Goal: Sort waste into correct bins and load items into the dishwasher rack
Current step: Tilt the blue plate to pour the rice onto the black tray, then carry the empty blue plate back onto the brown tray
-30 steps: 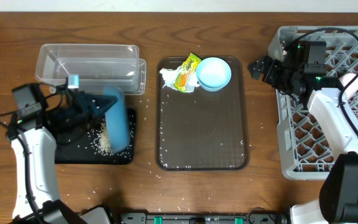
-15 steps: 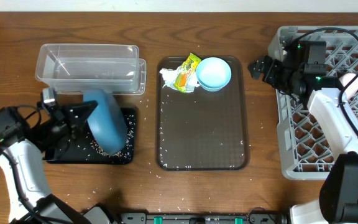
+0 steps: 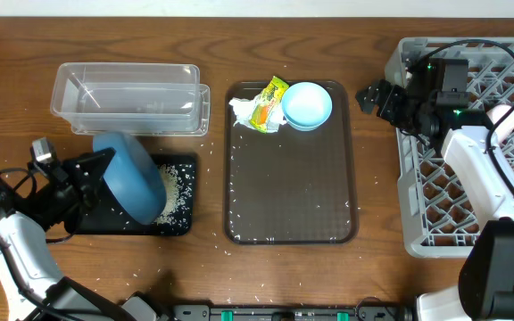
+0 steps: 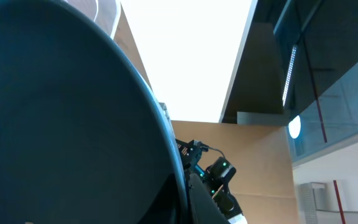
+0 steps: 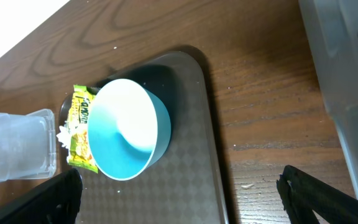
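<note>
My left gripper (image 3: pixel 102 169) is shut on the rim of the large dark-blue dish (image 3: pixel 132 176), holding it tilted above the black tray (image 3: pixel 105 223). Loose white rice (image 3: pixel 173 190) lies scattered on that tray. The left part of the left wrist view is filled by the dish (image 4: pixel 61 124). On the brown tray (image 3: pixel 291 178), the light-blue bowl (image 3: pixel 306 105) sits beside the tissue with its yellow-green wrapper (image 3: pixel 261 105). My right gripper (image 3: pixel 369 96) hovers open between the brown tray and the grey rack (image 3: pixel 435 192), nothing between its fingers (image 5: pixel 328 193). It looks down at the bowl (image 5: pixel 129 127) and wrapper (image 5: pixel 82 134).
The clear tub (image 3: pixel 128 98) stands behind the black tray. Stray rice grains dot the wood around both trays. Two small pale cups (image 3: pixel 507 116) lie in the rack at the far right, partly hidden by my right arm.
My left arm has drawn back to the left with the dark-blue dish, which has turned from edge-on to showing more of its face. The right arm has not moved.
</note>
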